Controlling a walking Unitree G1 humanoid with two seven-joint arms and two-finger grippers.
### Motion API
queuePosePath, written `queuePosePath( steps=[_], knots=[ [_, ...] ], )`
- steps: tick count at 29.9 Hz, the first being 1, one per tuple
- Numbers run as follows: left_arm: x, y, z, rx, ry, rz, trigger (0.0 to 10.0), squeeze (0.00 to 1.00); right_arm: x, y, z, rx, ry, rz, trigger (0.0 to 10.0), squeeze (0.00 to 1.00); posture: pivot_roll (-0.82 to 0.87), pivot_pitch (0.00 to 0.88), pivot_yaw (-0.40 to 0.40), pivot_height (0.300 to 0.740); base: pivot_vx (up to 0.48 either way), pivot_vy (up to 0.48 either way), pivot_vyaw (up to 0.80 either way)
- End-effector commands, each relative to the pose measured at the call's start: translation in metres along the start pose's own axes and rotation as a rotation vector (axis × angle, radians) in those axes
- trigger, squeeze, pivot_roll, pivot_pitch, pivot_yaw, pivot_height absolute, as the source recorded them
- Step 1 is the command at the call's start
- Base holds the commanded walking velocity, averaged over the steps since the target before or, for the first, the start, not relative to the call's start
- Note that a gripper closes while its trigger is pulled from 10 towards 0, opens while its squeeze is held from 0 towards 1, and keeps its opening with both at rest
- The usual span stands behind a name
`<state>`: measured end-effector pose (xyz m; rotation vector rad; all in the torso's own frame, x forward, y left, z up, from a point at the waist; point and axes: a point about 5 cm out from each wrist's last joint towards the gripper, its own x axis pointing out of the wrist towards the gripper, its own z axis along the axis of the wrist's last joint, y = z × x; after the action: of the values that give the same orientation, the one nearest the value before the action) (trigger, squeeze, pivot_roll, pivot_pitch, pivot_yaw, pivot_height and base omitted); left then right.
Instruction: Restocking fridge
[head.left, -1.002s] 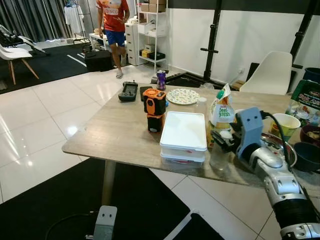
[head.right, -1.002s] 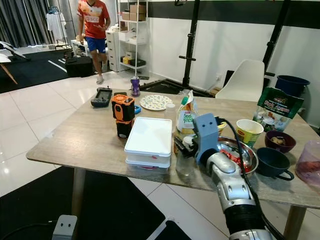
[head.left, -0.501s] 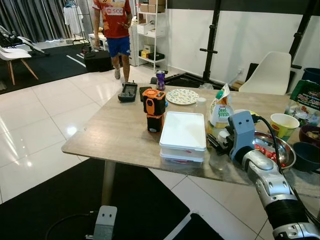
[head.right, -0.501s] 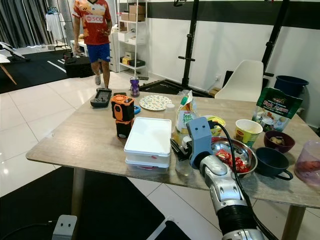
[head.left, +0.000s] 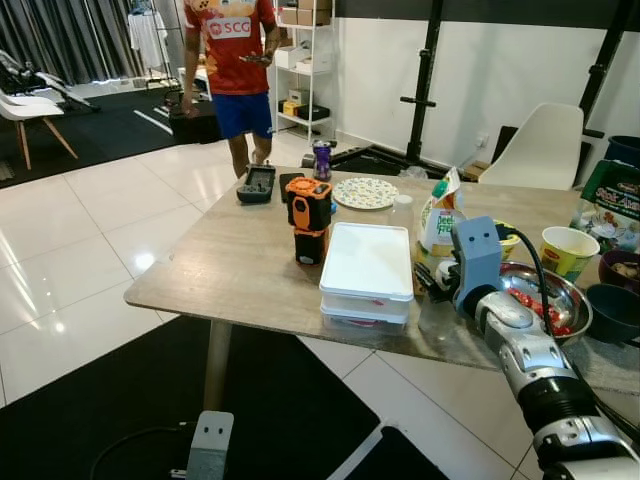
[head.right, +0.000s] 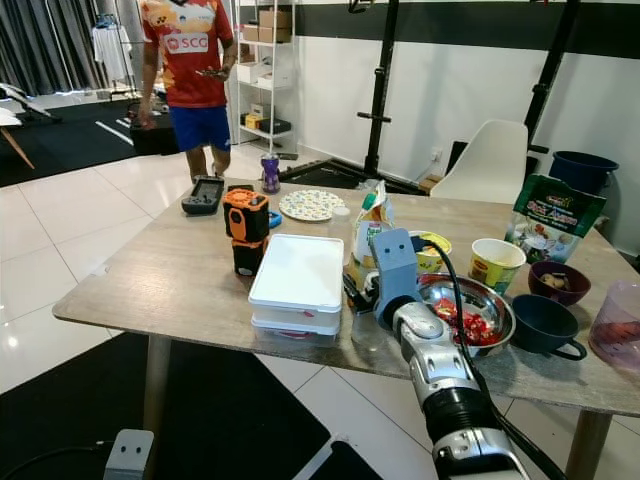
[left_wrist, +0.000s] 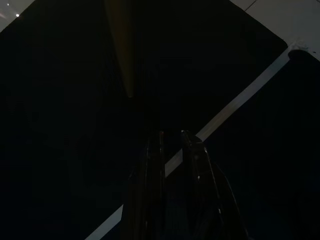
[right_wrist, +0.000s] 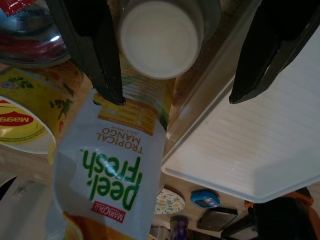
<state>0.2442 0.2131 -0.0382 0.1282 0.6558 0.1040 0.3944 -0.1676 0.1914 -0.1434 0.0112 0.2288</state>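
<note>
A small clear bottle with a white cap (right_wrist: 161, 37) stands at the table's near edge, between the white lidded container (head.left: 367, 262) and a metal bowl (head.left: 545, 300) of red food. My right gripper (head.left: 432, 281) is open at the bottle, one black finger (right_wrist: 100, 60) on each side of the cap, not touching it. Just behind the bottle stands a Deel Fresh tropical mango juice pouch (head.left: 441, 220). My left gripper (left_wrist: 172, 150) hangs idle over a dark floor mat, fingers close together.
On the wooden table (head.left: 230, 270) are an orange and black device (head.left: 310, 218), a patterned plate (head.left: 366, 192), a noodle cup (head.left: 568, 250), dark bowls and a snack bag at the right. A person (head.left: 235, 70) in a red shirt stands beyond the table. A white chair (head.left: 545, 145) is behind.
My right arm has shifted left and lower, bringing the gripper closer around the bottle. The person has walked nearer to the table.
</note>
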Motion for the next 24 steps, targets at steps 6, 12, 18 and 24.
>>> queuePosePath(
  steps=[6,12,18,24],
  knots=[
    [-0.003,0.005,-0.01,-0.001,0.027,0.014,10.0,0.0,0.002,-0.012,0.009,-0.021,-0.016,-0.022,10.0,0.0,-0.04,0.086,-0.015,0.74,0.0,0.0,0.0],
    [-0.003,0.005,-0.011,-0.002,0.029,0.014,10.0,0.0,0.002,-0.014,0.002,-0.046,0.031,0.003,10.0,0.0,-0.04,0.086,-0.015,0.74,0.0,0.0,0.0],
    [-0.003,0.004,-0.009,-0.003,0.027,0.012,10.0,0.0,0.0,-0.017,-0.01,-0.061,0.113,0.02,10.0,0.0,-0.04,0.084,-0.013,0.74,0.0,0.0,0.0],
    [-0.002,0.005,-0.008,0.001,0.025,0.009,10.0,0.0,-0.001,-0.022,-0.011,-0.05,0.12,-0.001,10.0,0.0,-0.04,0.078,-0.009,0.74,0.0,0.0,0.0]
  ],
)
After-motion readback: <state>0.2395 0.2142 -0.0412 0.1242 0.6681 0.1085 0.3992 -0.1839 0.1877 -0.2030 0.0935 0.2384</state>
